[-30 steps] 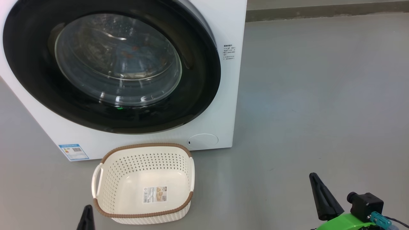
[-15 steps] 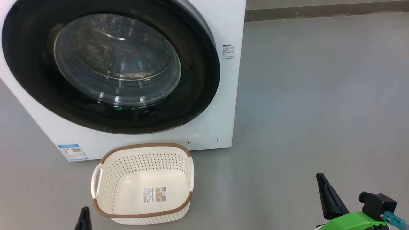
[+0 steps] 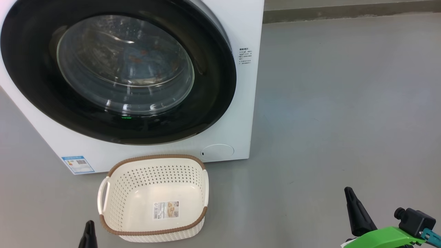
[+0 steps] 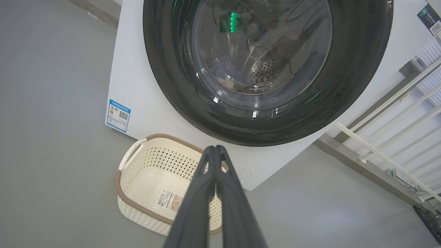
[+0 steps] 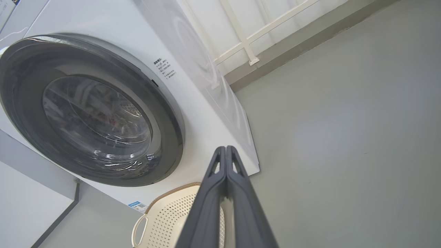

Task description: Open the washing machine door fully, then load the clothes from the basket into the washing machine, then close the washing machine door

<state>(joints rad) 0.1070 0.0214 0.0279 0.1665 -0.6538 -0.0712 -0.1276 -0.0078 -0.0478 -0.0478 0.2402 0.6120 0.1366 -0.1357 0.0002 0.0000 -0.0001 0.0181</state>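
The washing machine [image 3: 241,113] stands on the floor with its black-rimmed door [image 3: 213,89] closed flat against the front. Through the glass window I make out the clothes [image 3: 137,57], blue fabric with orange-brown marks, inside the drum. The basket [image 3: 153,198] sits on the floor in front of the machine and holds nothing but a label on its bottom. My left gripper [image 3: 88,229] is low beside the basket's near left corner, shut with nothing held. My right gripper [image 3: 349,193] hangs over bare floor at the lower right, also shut and holding nothing.
Grey floor [image 3: 344,103] spreads wide to the right of the machine. A dark skirting strip [image 3: 344,12] runs along the far wall. White railings [image 4: 396,137] stand beside the machine in the left wrist view.
My right gripper has drifted right and slightly down in the head view. The left fingertip has drifted a little to the left. Machine, door and basket stay put.
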